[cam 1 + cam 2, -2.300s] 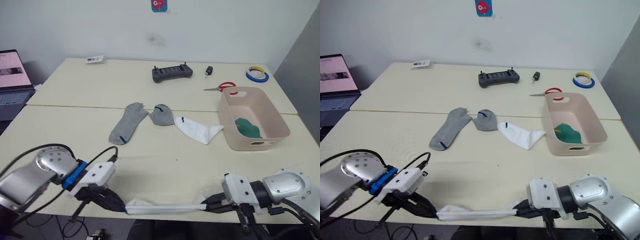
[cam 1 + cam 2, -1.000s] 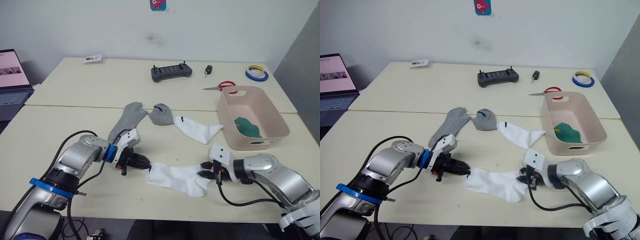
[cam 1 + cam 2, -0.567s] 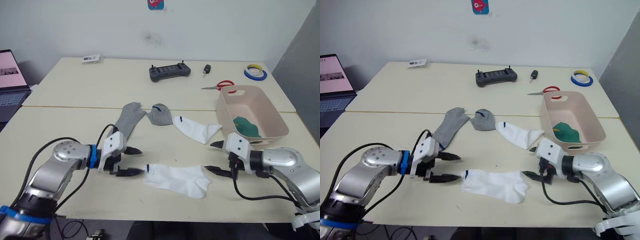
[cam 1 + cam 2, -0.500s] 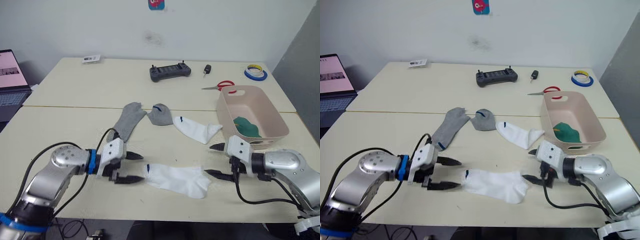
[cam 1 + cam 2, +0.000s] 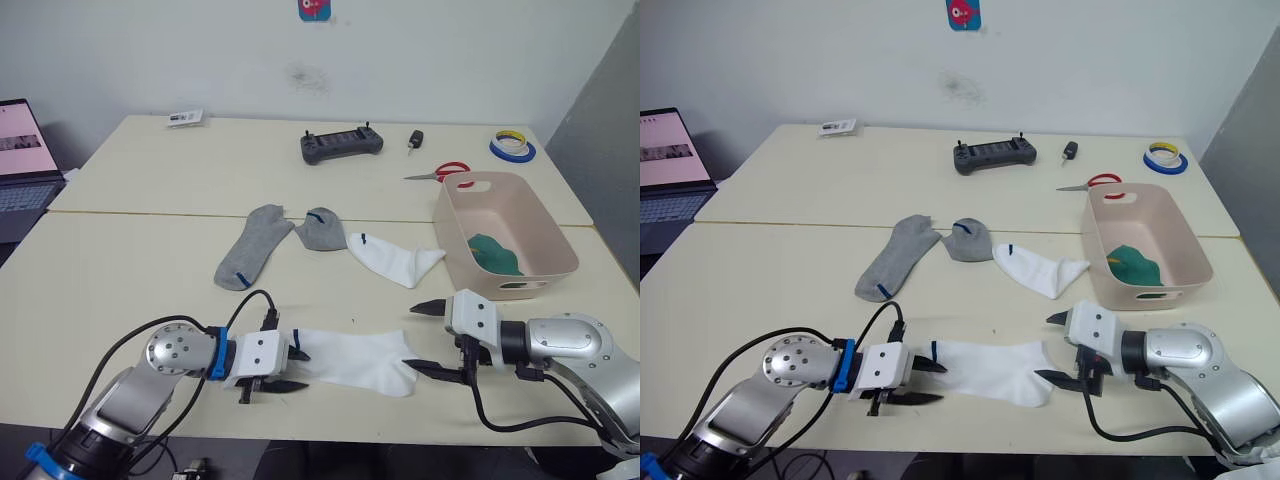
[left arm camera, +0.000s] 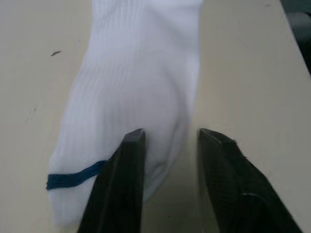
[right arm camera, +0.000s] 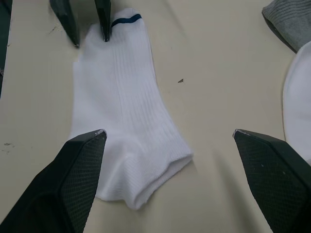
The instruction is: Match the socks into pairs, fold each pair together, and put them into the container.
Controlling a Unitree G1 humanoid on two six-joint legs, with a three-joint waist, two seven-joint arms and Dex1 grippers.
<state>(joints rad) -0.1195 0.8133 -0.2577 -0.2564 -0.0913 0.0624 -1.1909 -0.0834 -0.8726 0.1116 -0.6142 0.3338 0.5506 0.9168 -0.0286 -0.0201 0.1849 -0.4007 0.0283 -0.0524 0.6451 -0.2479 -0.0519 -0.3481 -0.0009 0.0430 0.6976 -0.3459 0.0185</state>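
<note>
white sock [image 5: 350, 360] between parted grippers

A plain white wall [image 5: 450, 60] stood behind two cream tables [image 5: 250, 165] pushed together along a thin seam. A small red-and-blue sticker [image 5: 314, 9] hung high on the wall — a grey panel [image 5: 600, 120] closed the right side. A laptop [image 5: 25, 165] glowed at far left.

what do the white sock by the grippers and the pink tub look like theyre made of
The white sock looks like a soft knitted fabric, likely cotton blend: fine lengthwise ribs show, and it lies limp and flat, with a thin blue stripe near one end. The pink tub looks like moulded plastic with a smooth matte finish: even thin walls, rounded corners and a cut-out handle slot.
</note>
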